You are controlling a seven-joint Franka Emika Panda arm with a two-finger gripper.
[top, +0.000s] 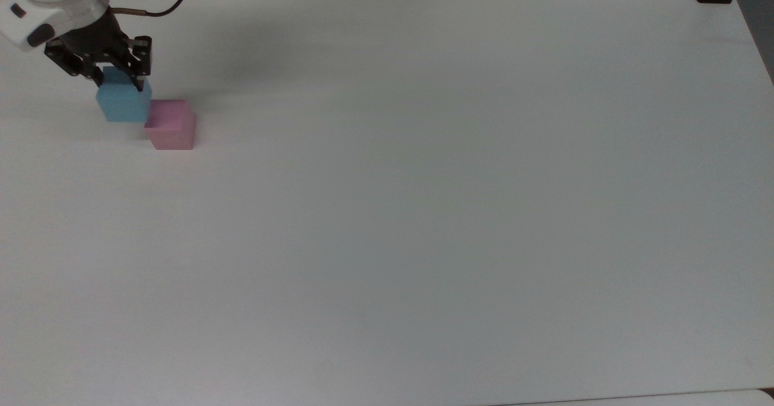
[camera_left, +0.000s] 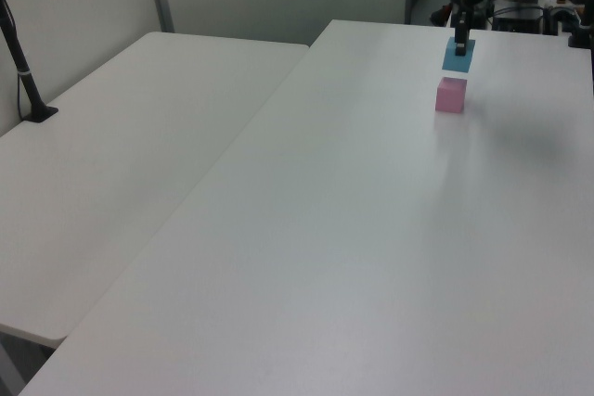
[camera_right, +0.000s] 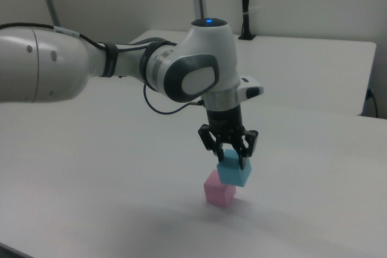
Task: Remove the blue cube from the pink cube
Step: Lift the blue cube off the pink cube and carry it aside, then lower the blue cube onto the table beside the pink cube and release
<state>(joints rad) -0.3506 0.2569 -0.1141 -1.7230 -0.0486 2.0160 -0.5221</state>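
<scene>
Clearance comes first: with the tool (camera_right: 230, 156) clamped on the blue cube (camera_right: 233, 171), held aloft just beside the pink cube (camera_right: 218, 189), carry it well aside before lowering gently onto the table (top: 423, 182).

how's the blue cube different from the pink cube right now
The blue cube is light blue; the pink cube is pale pink. The blue cube is clamped in the gripper and lifted off, while the pink cube rests on the table, untouched. In the left view a clear gap separates them. Both are plain matte cubes of about the same size.
</scene>
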